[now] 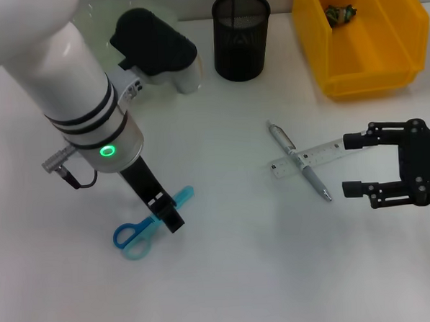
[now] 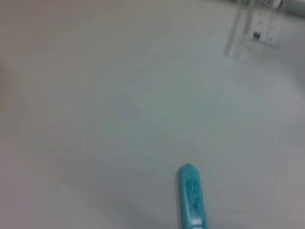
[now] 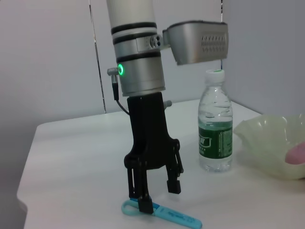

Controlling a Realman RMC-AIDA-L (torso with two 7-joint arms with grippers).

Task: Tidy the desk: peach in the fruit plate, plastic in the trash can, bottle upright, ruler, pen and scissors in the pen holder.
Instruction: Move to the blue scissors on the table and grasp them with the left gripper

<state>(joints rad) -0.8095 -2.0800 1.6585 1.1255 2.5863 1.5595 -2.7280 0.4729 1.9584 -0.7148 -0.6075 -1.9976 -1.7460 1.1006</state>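
Blue scissors (image 1: 136, 236) with a teal blade cover (image 2: 190, 195) lie on the white desk at the near left. My left gripper (image 1: 167, 214) is lowered onto them, open, one finger on each side of the scissors (image 3: 162, 217). To the right, a silver pen (image 1: 299, 162) lies across a clear ruler (image 1: 317, 155). My right gripper (image 1: 352, 164) hovers open just right of them, holding nothing. The black mesh pen holder (image 1: 241, 35) stands at the back. The bottle (image 3: 215, 129) stands upright beside the pale green fruit plate (image 3: 267, 138), which holds the peach (image 3: 298, 155).
A yellow bin (image 1: 369, 66) at the back right holds a crumpled piece of plastic (image 1: 341, 14). The left arm's bulk (image 1: 74, 89) hides the back left of the desk in the head view.
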